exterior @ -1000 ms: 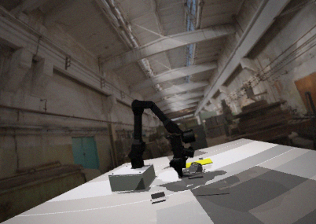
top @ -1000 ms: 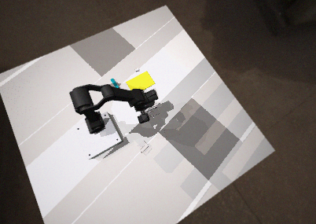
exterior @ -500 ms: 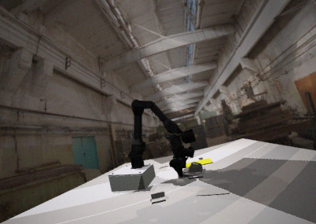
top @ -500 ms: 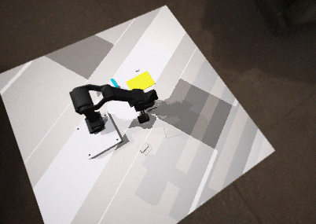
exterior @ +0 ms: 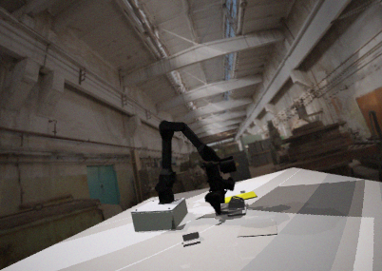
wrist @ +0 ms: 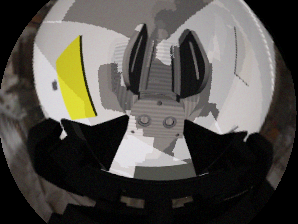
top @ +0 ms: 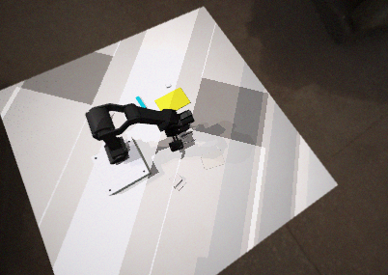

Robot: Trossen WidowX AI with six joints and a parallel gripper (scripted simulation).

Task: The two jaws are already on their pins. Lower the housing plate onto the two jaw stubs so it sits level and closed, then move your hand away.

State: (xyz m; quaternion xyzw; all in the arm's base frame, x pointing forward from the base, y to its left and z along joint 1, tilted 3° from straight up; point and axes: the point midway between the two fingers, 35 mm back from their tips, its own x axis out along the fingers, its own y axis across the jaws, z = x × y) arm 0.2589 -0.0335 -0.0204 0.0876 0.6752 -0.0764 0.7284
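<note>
The grey ribbed housing plate (wrist: 159,109) lies across the rear ends of the two jaws, with two round pin heads showing on it. It looks about level; any gap beneath it is hidden. The left jaw (wrist: 135,66) and the right jaw (wrist: 194,67) have dark pads, point away from my gripper and stand apart. The assembly is partly covered by my arm in the top view (top: 187,139) and shows beside my fingers in the exterior view (exterior: 237,208). My gripper (wrist: 156,119) is open, its fingertips close beside the plate's side edges.
A yellow sheet (top: 173,99) (exterior: 242,197) (wrist: 74,80) lies behind the assembly. A cyan bar (top: 140,101) and a small pale piece (top: 168,86) are near it. A small bracket-like piece (top: 179,182) (exterior: 191,240) lies toward the front. The arm stands on a box (top: 121,178) (exterior: 154,221).
</note>
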